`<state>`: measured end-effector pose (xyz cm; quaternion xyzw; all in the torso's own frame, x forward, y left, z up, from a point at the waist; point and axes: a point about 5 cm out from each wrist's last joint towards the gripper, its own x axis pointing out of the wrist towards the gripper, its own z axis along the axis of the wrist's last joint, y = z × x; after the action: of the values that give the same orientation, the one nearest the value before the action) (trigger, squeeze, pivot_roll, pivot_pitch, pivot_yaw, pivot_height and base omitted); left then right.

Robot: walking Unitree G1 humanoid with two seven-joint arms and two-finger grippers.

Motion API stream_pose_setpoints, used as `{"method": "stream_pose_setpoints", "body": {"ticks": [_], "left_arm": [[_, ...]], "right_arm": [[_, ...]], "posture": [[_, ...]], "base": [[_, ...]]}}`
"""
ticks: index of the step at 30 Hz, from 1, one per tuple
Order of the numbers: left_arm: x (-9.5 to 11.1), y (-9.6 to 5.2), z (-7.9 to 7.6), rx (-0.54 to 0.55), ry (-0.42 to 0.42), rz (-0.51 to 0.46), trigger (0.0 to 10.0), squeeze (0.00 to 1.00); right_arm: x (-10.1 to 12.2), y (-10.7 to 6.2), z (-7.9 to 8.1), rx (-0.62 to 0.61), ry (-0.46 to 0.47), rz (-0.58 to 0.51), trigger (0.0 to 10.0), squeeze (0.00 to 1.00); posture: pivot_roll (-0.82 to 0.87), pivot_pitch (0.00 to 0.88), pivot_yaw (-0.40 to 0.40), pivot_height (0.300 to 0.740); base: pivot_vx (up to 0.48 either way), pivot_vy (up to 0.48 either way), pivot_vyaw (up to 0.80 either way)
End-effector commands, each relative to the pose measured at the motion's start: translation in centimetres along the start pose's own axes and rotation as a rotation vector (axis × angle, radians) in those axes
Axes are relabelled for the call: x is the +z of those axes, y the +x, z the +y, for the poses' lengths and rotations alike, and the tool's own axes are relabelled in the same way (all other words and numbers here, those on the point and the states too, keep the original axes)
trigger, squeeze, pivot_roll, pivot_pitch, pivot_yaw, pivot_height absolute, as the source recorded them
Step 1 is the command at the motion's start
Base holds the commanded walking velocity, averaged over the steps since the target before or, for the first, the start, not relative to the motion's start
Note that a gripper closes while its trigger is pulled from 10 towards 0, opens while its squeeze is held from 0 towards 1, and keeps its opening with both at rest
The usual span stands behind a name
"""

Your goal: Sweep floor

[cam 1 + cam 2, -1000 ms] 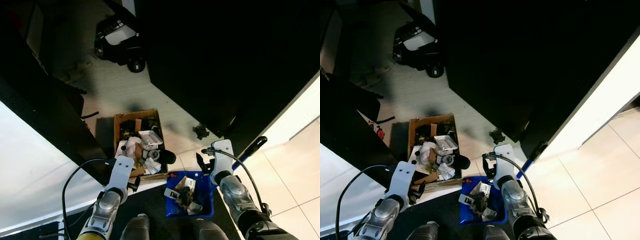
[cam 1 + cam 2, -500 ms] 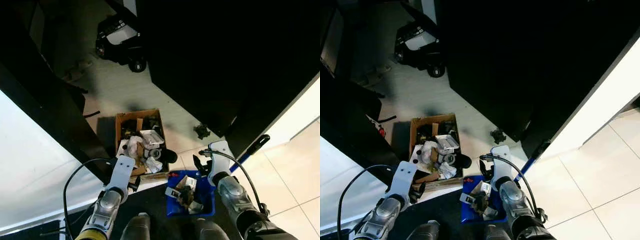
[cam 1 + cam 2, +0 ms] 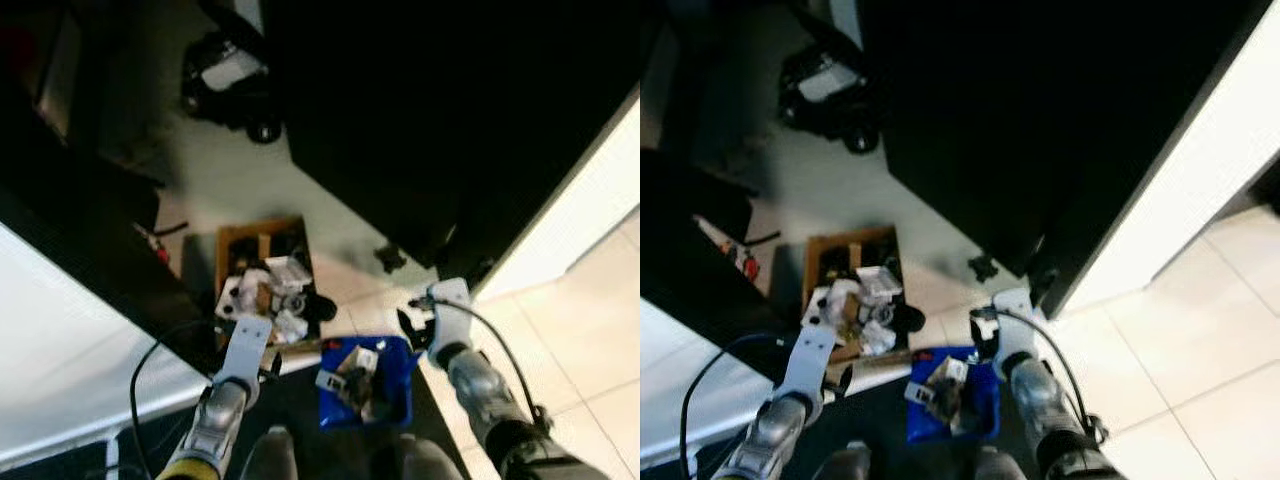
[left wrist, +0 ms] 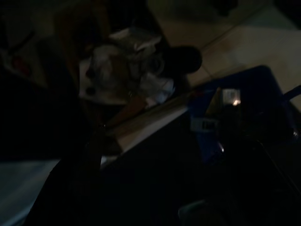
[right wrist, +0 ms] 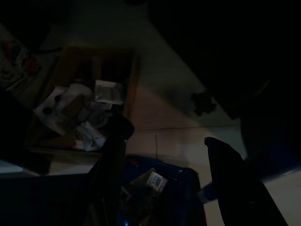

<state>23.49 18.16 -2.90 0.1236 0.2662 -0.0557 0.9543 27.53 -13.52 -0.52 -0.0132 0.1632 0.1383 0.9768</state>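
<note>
A blue dustpan [image 3: 395,400] lies on the floor just ahead of my feet, holding paper scraps and dark rubbish. To its left stands an open cardboard box [image 3: 221,262] stuffed with crumpled trash. A small black clump of debris [image 3: 389,258] lies on the tile beyond the pan. My right gripper [image 3: 411,325] hovers at the pan's far right corner. In the right wrist view its two fingers [image 5: 225,169] stand apart above the pan [image 5: 183,188], so the right gripper [image 5: 163,133] is open. My left gripper [image 3: 268,368] hangs high beside the box's near edge.
Dark furniture [image 3: 430,120] looms over the far right of the floor. A black wheeled device [image 3: 225,75] sits at the back. A white panel [image 3: 60,350] borders the left, and a white wall edge [image 3: 575,205] the right. Pale tiles spread to the right.
The whole picture has shifted and blurred, so the camera moved. Both arms, the dustpan and the box hold much the same places relative to each other.
</note>
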Motion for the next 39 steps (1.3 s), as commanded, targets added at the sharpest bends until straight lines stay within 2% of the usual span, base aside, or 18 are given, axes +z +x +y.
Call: {"method": "stream_pose_setpoints", "body": {"ticks": [1, 7, 10, 16, 20, 24, 25, 29, 33, 39], "left_arm": [[-1.0, -0.3, -0.1, 0.004, -0.002, 0.036, 10.0, 0.00], [-0.9, -0.2, -0.4, -0.030, 0.011, 0.021, 10.0, 0.00], [-0.4, 0.1, -0.9, -0.072, 0.049, -0.008, 10.0, 0.00], [0.6, 0.6, -2.0, -0.129, 0.090, -0.048, 10.0, 0.00], [0.8, 0.9, -2.3, -0.134, 0.094, -0.035, 10.0, 0.00], [1.3, 1.1, -2.1, -0.096, 0.111, -0.063, 10.0, 0.00], [1.7, 1.3, -1.6, -0.041, 0.115, -0.073, 10.0, 0.00], [1.5, 1.3, -1.5, -0.035, 0.108, -0.069, 10.0, 0.00], [0.8, 1.1, -0.9, 0.001, 0.036, -0.046, 10.0, 0.00], [0.4, 0.9, 0.1, 0.073, -0.011, -0.039, 10.0, 0.00]], "right_arm": [[-0.6, -0.1, 0.6, 0.012, 0.020, 0.024, 10.0, 0.00], [-0.6, -0.1, 0.6, 0.010, 0.020, 0.024, 10.0, 0.00], [-0.7, -0.1, 0.5, 0.000, 0.019, 0.025, 10.0, 0.00], [-0.7, -0.2, -0.1, -0.073, 0.031, 0.032, 10.0, 0.00], [-0.6, -0.2, -0.4, -0.108, -0.017, 0.036, 10.0, 0.00], [-0.5, -0.2, -0.5, -0.099, -0.031, 0.034, 10.0, 0.00], [-0.7, -0.2, -1.0, -0.094, -0.057, 0.063, 10.0, 0.00], [-1.3, -0.6, -1.4, -0.084, -0.045, 0.097, 10.0, 0.00], [-1.8, -1.0, -1.4, -0.084, 0.004, 0.096, 10.0, 0.00], [-1.7, -1.1, -1.5, -0.087, 0.048, 0.064, 10.0, 0.00]], "posture": [[-0.01, 0.081, -0.008, 0.740], [-0.01, 0.079, -0.006, 0.740], [-0.01, 0.077, -0.009, 0.740], [-0.02, 0.076, -0.006, 0.740], [-0.04, 0.084, -0.002, 0.740], [-0.04, 0.088, 0.002, 0.740], [-0.05, 0.087, 0.008, 0.740], [-0.06, 0.077, 0.015, 0.740], [-0.06, 0.068, 0.021, 0.740], [-0.07, 0.059, 0.019, 0.740]], "base": [[0.000, 0.000, 0.00], [0.000, 0.000, 0.00], [0.000, 0.000, 0.00], [0.000, 0.000, 0.00], [0.000, 0.000, 0.00], [0.000, 0.000, 0.00], [0.000, 0.000, 0.00], [0.000, 0.000, 0.00], [0.000, 0.000, 0.00], [0.000, 0.000, 0.00]]}}
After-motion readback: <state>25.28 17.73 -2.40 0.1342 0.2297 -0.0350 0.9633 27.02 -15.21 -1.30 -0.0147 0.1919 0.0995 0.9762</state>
